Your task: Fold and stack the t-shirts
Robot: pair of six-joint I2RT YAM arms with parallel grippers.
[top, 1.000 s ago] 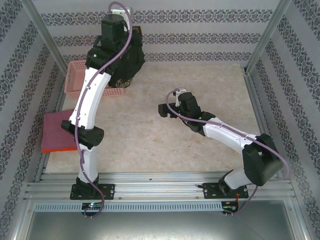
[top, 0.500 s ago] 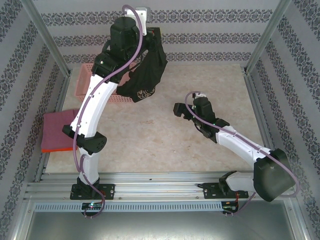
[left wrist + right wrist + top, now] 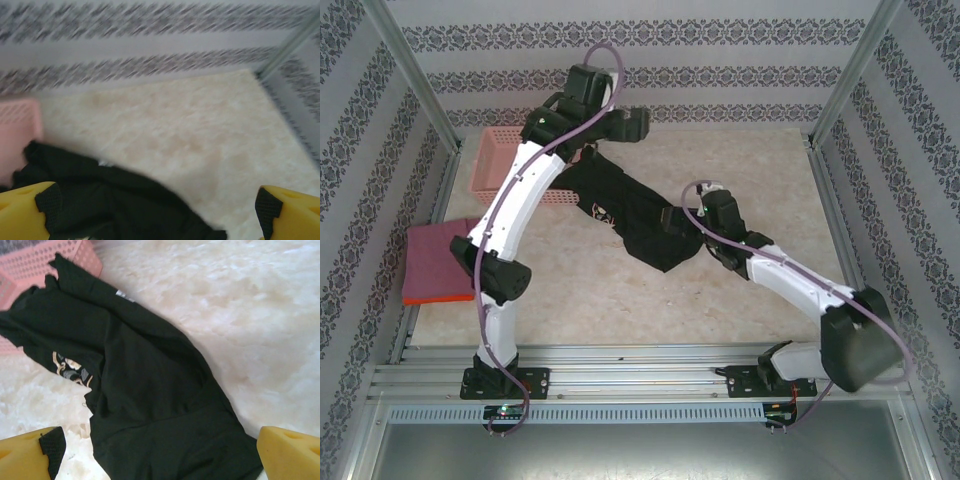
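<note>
On the table (image 3: 760, 170), from the basket's near corner to the right arm: black t-shirt (image 3: 630, 215), one, lying in a long crumpled heap, tan emblem (image 3: 70, 370) half folded under

Handling, as judged: soft, light, limp cloth; will sag and bunch from any single pinch; not fragile, little risk of slipping once nipped. Best taken at two spread points, the shoulders either side of the white neck label (image 3: 122, 294) or two hem corners, one per arm, so it can be drawn flat

Folded t-shirts at the table's left edge: dusty-pink shirt (image 3: 435, 255), one, lying on an orange shirt (image 3: 440, 298), one, of which a thin edge shows

Pink basket (image 3: 505, 165): one, far left, touching the black shirt's end

Left gripper (image 3: 157, 212): jaws wide apart, empty, above the shirt's basket end

Right gripper (image 3: 160, 452): jaws wide apart, empty, hovering over the shirt's other end
</note>
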